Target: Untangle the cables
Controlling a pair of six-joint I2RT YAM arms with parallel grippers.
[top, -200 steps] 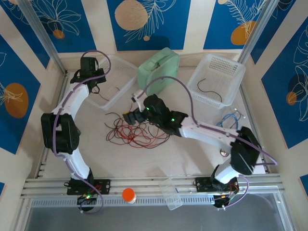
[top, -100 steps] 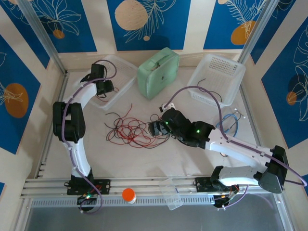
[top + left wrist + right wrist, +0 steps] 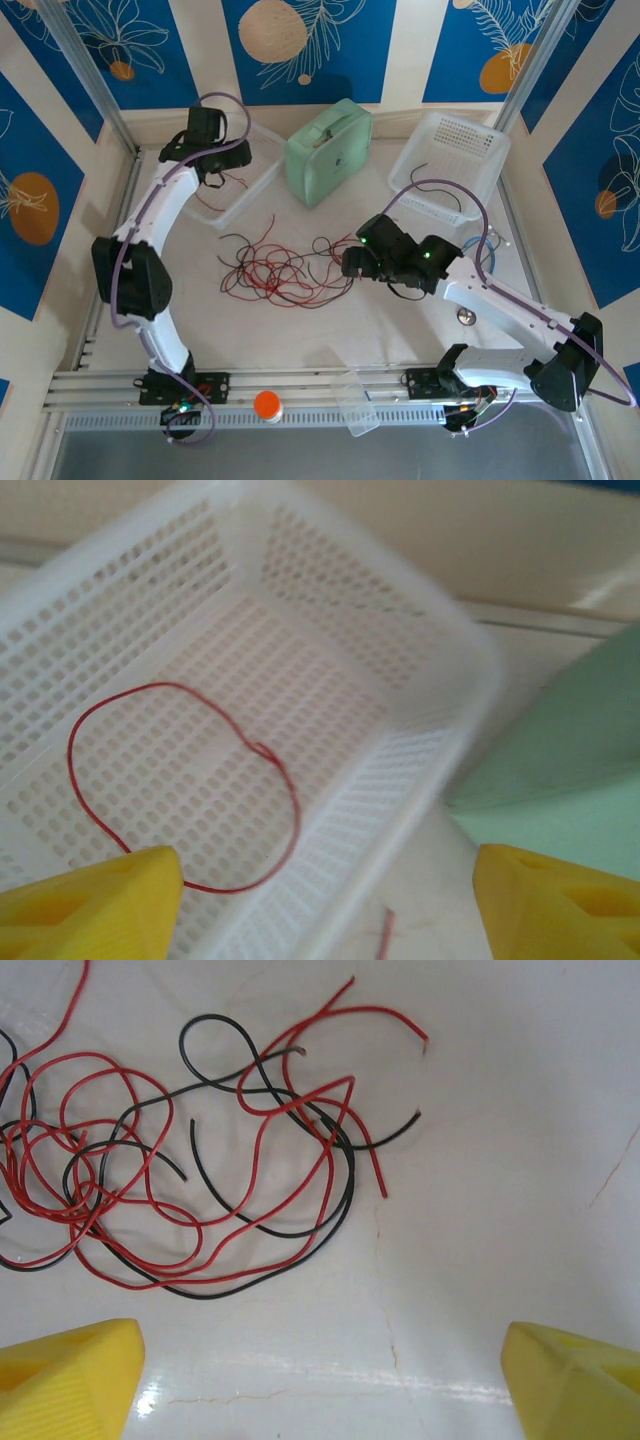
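The cables (image 3: 285, 270) lie in a loose red and black heap in the middle of the desk (image 3: 400, 330). They are thin, limp and very light. I judge they will bend wherever I pinch them, and a pull on one will drag its neighbours along. They are also easy to miss with a grip, since each lies flat against the desk.

In my right wrist view the heap (image 3: 200, 1160) thins out toward its 3 o'clock side. There a few free ends stick out: a red tip (image 3: 425, 1045), a black tip (image 3: 415, 1115) and a lower red end (image 3: 385, 1195). I would take hold near one of those ends, a little way in from the tip, where no other strand crosses it.

One red cable (image 3: 262, 750) lies apart as a single loop on the floor of the left basket (image 3: 120, 590). A black cable (image 3: 425, 180) lies in the right basket (image 3: 480, 140), at about 2 o'clock from the heap.

My right hand (image 3: 352, 262) hovers at the heap's 3 o'clock edge. My right hand (image 3: 320, 1380) is spread wide, holds nothing and touches nothing, with bare desk between the two yellow tips.

My left hand (image 3: 222, 162) is at 11 o'clock from the heap, over the left basket (image 3: 265, 150). It (image 3: 325, 910) is also spread wide and empty, above the red loop and clear of it. The green case (image 3: 328, 150) stands at 12 o'clock between the two baskets.
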